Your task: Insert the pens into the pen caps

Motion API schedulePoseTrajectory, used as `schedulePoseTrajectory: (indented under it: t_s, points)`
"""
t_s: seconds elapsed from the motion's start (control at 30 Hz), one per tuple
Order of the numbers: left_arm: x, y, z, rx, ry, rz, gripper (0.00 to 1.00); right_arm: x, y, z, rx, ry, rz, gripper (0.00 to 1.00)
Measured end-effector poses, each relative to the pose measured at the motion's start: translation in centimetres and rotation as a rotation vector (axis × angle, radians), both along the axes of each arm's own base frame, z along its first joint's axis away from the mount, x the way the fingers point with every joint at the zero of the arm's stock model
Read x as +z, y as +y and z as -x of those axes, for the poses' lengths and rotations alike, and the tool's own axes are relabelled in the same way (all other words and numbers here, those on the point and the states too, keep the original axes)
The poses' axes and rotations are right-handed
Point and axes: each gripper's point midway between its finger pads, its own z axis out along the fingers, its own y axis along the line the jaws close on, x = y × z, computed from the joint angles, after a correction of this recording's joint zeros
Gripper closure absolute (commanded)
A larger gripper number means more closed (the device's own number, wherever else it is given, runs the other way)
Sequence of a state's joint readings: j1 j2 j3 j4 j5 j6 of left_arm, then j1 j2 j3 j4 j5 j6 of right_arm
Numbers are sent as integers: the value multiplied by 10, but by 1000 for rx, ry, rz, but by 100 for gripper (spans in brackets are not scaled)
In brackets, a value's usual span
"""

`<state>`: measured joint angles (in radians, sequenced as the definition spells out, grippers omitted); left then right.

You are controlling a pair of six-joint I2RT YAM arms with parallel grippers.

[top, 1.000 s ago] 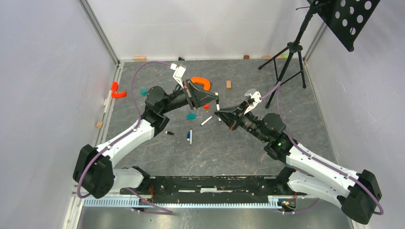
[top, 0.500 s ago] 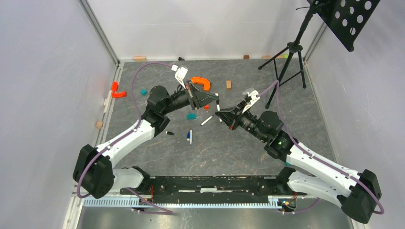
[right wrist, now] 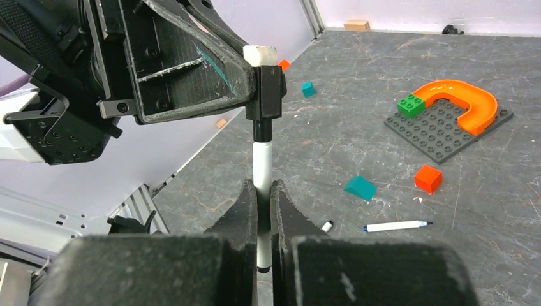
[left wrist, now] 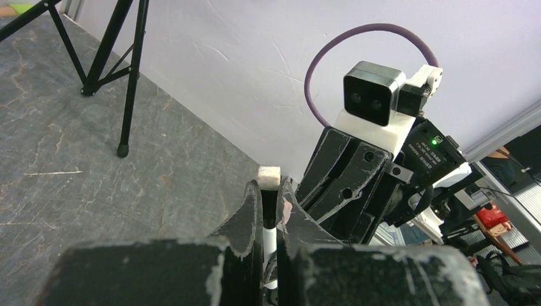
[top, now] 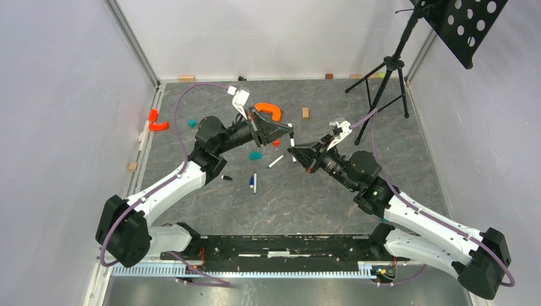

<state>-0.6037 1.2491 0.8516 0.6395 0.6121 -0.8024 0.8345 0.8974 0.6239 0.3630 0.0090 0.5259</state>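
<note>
My left gripper (top: 291, 135) is shut on a black pen cap (left wrist: 268, 203) with a white end. My right gripper (top: 294, 152) is shut on a white pen (right wrist: 261, 167), held upright. In the right wrist view the pen's dark neck runs up into the cap (right wrist: 263, 95), so the two are joined between the grippers. A second white pen (top: 275, 161) lies on the floor just below them. A third pen with a blue cap beside it lies further toward the arm bases; it also shows in the right wrist view (right wrist: 395, 225). A small black cap (top: 226, 178) lies to its left.
A grey baseplate (right wrist: 440, 131) carries an orange arch (top: 268, 110) and a green brick (right wrist: 411, 103). A teal brick (top: 255, 155) and a red brick (right wrist: 428, 178) lie near the pens. A tripod (top: 383, 76) stands at the back right. Wooden blocks line the walls.
Both grippers stay shut on the cap and the pen. The two grippers have shifted slightly, still meeting at the same spot.
</note>
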Motion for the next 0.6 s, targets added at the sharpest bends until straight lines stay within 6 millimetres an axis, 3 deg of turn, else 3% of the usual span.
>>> schedulePoseTrajectory:
  t_s: [0.2, 0.6]
  points:
    - [13, -1, 9, -37, -65, 34, 98, 13, 1, 5, 26, -49, -20, 100]
    - [62, 9, 54, -149, -278, 135, 98, 61, 7, 40, 273, -245, -108, 100]
